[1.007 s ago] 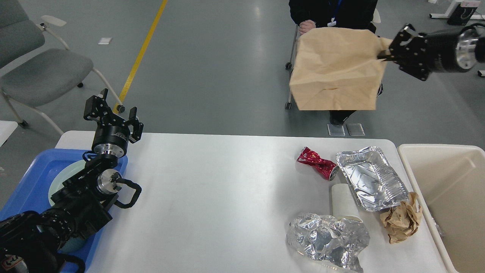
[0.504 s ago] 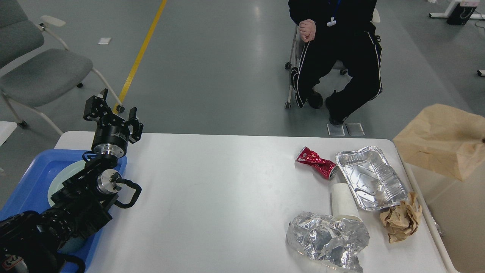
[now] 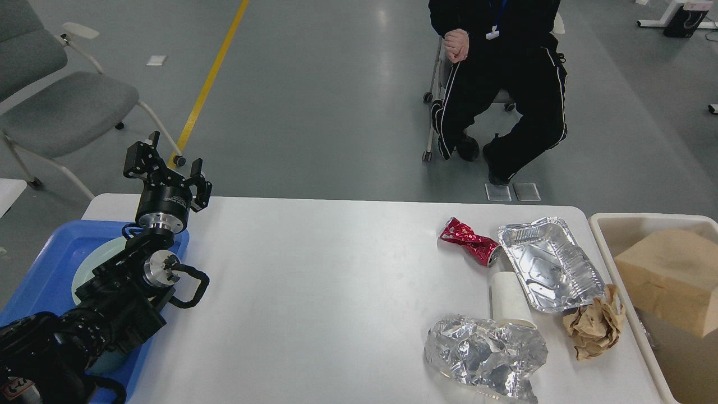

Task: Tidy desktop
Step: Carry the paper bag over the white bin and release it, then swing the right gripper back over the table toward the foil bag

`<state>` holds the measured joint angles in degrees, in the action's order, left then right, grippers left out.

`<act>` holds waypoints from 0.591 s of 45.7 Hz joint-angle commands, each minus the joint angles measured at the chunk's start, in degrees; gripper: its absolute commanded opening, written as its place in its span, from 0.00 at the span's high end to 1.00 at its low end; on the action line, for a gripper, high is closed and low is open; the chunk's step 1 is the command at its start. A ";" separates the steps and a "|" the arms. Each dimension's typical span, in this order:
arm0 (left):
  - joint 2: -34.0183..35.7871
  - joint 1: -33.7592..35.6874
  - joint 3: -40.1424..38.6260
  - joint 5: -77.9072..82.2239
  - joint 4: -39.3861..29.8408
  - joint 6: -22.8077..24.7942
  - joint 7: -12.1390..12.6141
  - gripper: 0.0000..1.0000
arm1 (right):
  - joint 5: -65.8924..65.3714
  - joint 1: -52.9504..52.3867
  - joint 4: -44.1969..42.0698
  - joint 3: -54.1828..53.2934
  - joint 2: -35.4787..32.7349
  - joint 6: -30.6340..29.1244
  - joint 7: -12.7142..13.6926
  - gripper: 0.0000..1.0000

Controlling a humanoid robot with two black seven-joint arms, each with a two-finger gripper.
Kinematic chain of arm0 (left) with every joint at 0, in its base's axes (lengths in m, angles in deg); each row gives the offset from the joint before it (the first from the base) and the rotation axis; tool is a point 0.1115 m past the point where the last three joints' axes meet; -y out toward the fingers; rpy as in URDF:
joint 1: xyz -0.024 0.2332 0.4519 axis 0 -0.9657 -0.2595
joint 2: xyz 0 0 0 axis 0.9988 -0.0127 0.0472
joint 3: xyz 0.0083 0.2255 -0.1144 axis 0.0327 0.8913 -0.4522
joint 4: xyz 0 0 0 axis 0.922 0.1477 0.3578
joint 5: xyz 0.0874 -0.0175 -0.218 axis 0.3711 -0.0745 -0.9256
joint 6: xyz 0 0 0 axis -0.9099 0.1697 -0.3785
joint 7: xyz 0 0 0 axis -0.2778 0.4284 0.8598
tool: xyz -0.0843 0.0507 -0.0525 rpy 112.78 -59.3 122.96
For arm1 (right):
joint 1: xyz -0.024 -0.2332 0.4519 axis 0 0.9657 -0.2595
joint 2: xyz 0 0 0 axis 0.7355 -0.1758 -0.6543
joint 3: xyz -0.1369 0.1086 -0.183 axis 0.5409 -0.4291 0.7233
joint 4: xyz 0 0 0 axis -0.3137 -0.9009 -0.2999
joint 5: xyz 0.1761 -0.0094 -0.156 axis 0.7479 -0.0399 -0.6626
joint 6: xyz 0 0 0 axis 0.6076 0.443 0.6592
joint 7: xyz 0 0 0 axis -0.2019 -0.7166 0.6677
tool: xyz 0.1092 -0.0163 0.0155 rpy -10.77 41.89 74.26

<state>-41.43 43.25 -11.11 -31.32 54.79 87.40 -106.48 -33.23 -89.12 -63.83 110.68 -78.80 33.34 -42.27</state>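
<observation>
The white desktop [image 3: 325, 292] fills the lower view. On its right side lie a crushed red can [image 3: 470, 242], a foil tray [image 3: 548, 264], a white paper cup [image 3: 508, 296] on its side, crumpled foil [image 3: 485, 353] and a crumpled brown paper ball [image 3: 595, 328]. A brown paper bag [image 3: 667, 278] lies in the beige bin [image 3: 603, 224] at the right edge. My left gripper [image 3: 168, 164] is open and empty above the table's far left corner. My right gripper is out of view.
A blue tray [image 3: 50, 264] with a pale green plate [image 3: 92, 258] sits at the left under my left arm. A seated person [image 3: 499, 84] is beyond the table's far edge. A grey chair [image 3: 56, 106] stands at far left.
The paper bag, held high by my right gripper a second ago, came down to the right and now lies in the beige bin. My right arm has left the view. The left arm has not moved.
</observation>
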 commanded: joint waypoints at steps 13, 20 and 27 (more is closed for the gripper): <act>0.00 0.00 0.00 0.00 -0.04 -0.02 0.00 0.04 | -1.05 -10.56 -0.20 19.46 8.55 0.52 -0.05 0.00; 0.00 0.00 0.00 0.00 0.05 -0.02 0.00 0.04 | -0.96 -18.12 0.50 33.00 16.02 0.44 -0.05 0.00; 0.00 0.00 0.00 0.00 0.05 -0.02 0.00 0.04 | -1.14 -27.96 6.47 45.84 22.61 -0.18 -0.05 0.00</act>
<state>-41.43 43.25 -11.11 -31.32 54.78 87.40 -106.48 -34.24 -110.40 -61.87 148.29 -60.44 33.55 -42.35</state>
